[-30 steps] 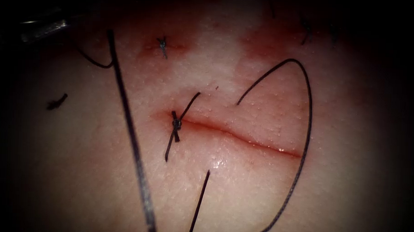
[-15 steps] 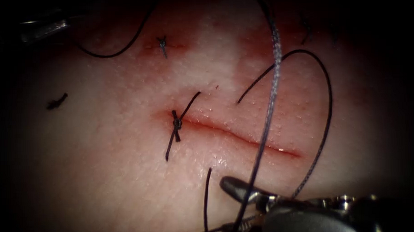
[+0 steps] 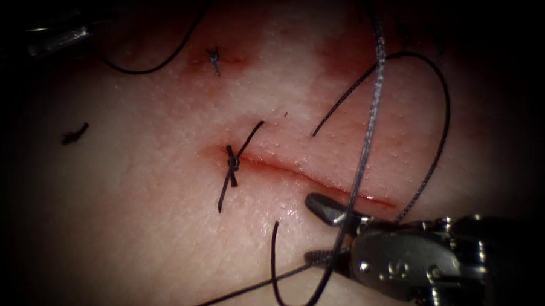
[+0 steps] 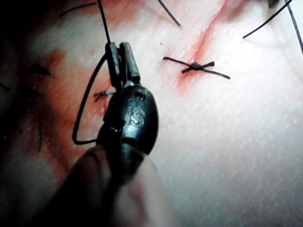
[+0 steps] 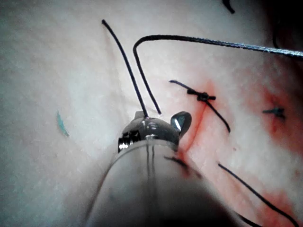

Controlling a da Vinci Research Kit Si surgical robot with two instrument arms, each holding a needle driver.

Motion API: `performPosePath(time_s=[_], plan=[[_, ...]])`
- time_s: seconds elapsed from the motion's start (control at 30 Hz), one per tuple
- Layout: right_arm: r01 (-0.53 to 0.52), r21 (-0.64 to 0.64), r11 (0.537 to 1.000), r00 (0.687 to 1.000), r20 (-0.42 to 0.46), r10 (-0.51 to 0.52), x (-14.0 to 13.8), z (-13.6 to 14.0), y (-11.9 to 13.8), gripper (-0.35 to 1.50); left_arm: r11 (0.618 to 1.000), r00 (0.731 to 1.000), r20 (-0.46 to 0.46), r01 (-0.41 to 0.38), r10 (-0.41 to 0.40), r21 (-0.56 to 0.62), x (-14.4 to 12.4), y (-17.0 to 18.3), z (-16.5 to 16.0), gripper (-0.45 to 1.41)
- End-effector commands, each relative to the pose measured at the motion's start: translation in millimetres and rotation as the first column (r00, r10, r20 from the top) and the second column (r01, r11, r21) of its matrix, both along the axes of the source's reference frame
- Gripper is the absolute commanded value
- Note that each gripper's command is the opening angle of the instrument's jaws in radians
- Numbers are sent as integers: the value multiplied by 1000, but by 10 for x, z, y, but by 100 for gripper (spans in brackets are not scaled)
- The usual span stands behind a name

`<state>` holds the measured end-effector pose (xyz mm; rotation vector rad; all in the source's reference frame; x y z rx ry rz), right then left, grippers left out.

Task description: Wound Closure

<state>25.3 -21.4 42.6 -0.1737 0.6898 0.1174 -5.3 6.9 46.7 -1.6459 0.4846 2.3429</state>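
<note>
My right end effector [image 3: 324, 230] is spread wide just below the cut [image 3: 320, 180], thread [image 3: 370, 114] running between its jaws. My left end effector [image 4: 122, 59] is pressed together on thread. One knot [image 3: 231, 163] is tied at the cut's left end; the rest gapes. I can't spot the needle.

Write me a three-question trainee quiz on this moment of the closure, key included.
1. True or false: the right tool has its fingers shut.
2. The tied knot sits at which part of the cut in the endoscope view? A) left end B) right end C) middle
3. Fill in: in the left wrist view, the left tool has its fingers shut on the ____.

Key: 1 false, they stand open with a strand of thread passing between them; 2 A; 3 thread.
</note>
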Motion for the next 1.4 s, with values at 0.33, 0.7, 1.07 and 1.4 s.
performPosePath(time_s=[0.33, 0.7, 1.07, 1.4], plan=[[-15, 86, 996, 1000, 9, 14, 8, 12, -2, 109, 1000, 1000, 2, -2, 2, -2, -6, -2, 8, -45], [131, 337, 932, 991, -72, -114, -26, -66, -4, 135, 1000, 1000, 2, -1, 1, -1, -6, -2, 8, -45], [35, 445, 895, 985, -169, 46, -64, -109, 36, 123, 1000, 1000, 2, -2, 2, -1, -6, -2, 8, -45], [-204, 453, 868, 939, -159, 304, -68, -96, 67, 106, 1000, 1000, 2, -1, 1, -2, -6, -2, 8, -45]])
